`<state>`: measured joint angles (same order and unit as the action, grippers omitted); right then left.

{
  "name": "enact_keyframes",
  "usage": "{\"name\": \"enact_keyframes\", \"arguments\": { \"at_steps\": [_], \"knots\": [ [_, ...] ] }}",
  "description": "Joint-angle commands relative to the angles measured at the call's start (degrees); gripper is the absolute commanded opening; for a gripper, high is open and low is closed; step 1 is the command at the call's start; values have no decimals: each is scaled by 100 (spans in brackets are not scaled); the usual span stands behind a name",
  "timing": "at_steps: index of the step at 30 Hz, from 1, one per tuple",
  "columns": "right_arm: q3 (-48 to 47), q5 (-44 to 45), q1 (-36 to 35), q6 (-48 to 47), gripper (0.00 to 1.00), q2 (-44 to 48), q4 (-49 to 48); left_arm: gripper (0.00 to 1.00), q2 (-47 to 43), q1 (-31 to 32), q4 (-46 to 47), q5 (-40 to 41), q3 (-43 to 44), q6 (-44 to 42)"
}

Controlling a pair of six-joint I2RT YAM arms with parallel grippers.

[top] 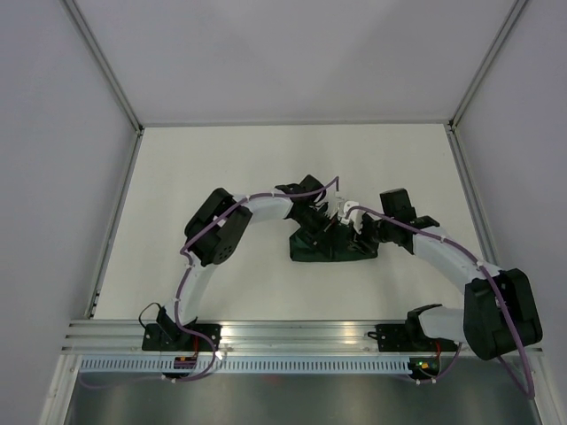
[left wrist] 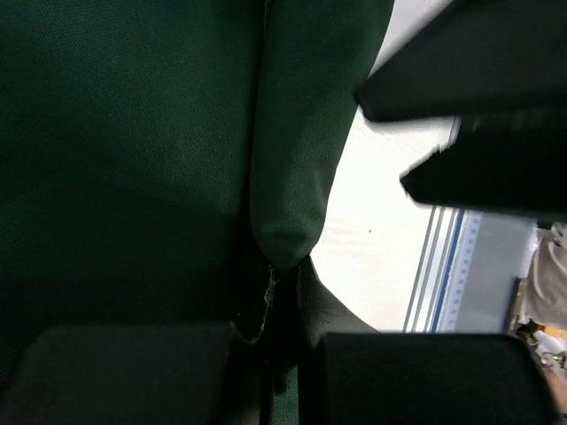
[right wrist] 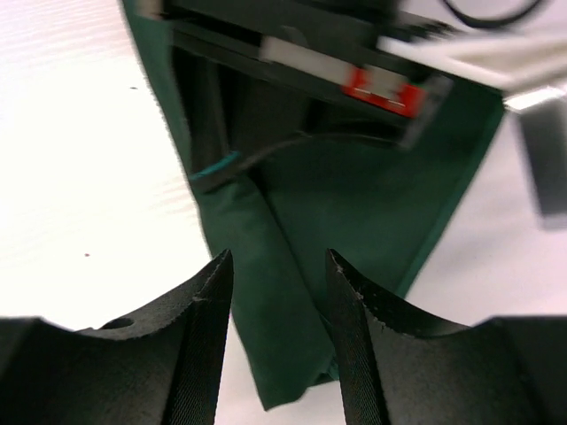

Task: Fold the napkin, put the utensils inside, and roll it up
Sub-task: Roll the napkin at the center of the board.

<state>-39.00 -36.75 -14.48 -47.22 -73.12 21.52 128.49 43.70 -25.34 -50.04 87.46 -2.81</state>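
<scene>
Between the closed fingers of the left gripper (left wrist: 276, 354) a bunched edge of the large dark green cloth napkin (left wrist: 124, 177) is clamped. The right gripper (right wrist: 279, 301) hangs over the napkin's near corner, jaws apart, straddling a raised folded ridge without touching it. The napkin itself lies folded and rumpled on the white table (top: 221, 168).

To do this well, I judge the right gripper should drop until both pads are level with the ridge before closing. The left should hold firm and low so the layers shift together and the fold line runs straight.

The slim yellow-orange and dark utensils show in no view, and whether they lie inside the napkin cannot be told. From above, the arms cover the napkin's far edge. How many layers the left gripper pinches is too dark to make out.
</scene>
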Motion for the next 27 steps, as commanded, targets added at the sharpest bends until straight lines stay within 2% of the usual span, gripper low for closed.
{"name": "enact_keyframes", "arguments": {
  "at_steps": [1,9,27],
  "knots": [
    [173,-52,-362,-305,52,176,-191,3,590,-160,-743,1119,-2,149],
    [455,326,-924,-446,55,-44,-596,4,800,-309,-885,865,113,219],
    [850,959,-1443,-437,61,-316,-1413,7,1108,-433,-1122,513,394,492]
  ]
}}
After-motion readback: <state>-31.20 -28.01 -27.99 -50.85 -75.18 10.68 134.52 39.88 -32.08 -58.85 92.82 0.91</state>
